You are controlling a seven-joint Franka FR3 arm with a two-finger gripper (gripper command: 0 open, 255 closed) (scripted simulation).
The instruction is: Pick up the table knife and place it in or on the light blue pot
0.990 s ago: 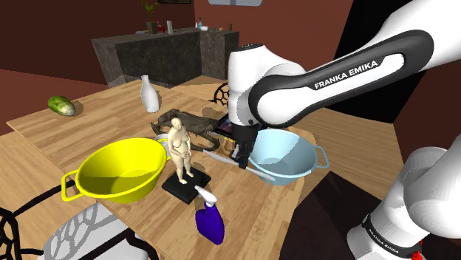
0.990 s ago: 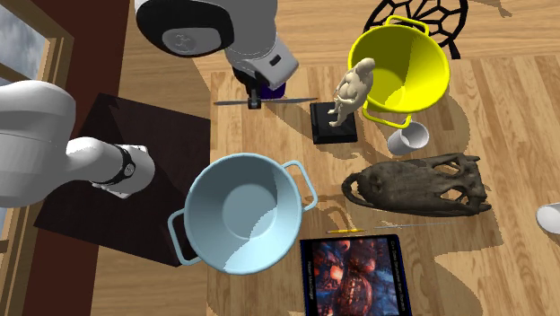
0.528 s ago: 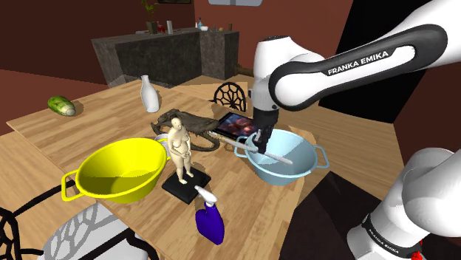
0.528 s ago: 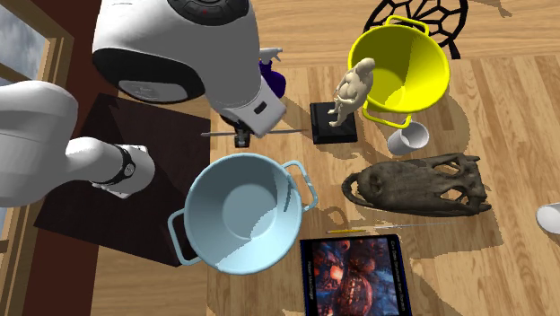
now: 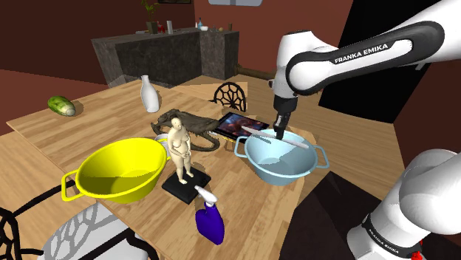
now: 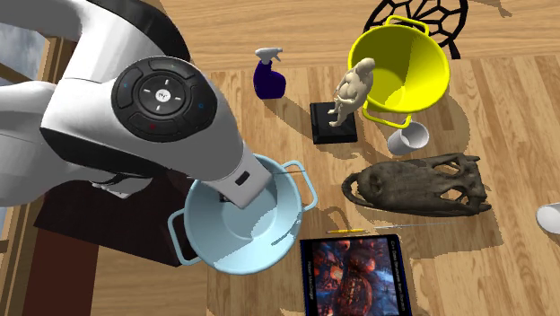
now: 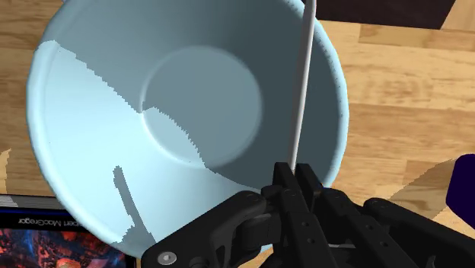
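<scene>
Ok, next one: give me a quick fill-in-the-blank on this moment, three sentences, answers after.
1. The fingers are ____ on the table knife.
2. The pot beneath the knife is light ____.
3. The figurine stands on a ____ base.
Missing words: shut; blue; black.

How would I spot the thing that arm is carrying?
On the wooden table, find the light blue pot. Over it the black tool clasps a table knife: a thin, pale, straight rod, the one thing held off the table.
</scene>
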